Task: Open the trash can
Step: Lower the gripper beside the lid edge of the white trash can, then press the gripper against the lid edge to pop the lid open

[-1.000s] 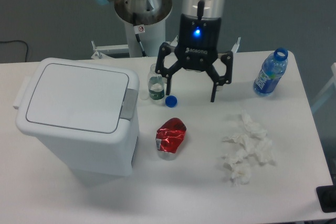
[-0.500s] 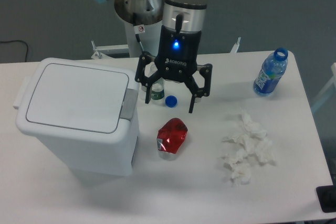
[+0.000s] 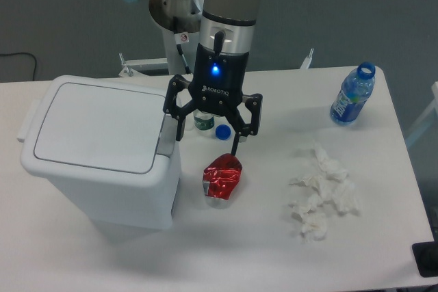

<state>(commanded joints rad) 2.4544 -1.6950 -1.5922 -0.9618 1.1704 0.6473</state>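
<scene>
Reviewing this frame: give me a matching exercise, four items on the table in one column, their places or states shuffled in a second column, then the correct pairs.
Column one:
1. trash can
2. gripper
3. blue bottle
4. crumpled tissues

Column two:
A. capped, upright near the table's far right corner
B. open, fingers spread, beside the grey push tab
C. lid shut, at the table's left side
D. white heap, right of the crushed red can

Pairs: 1-C, 2-B, 3-A, 4-D
</scene>
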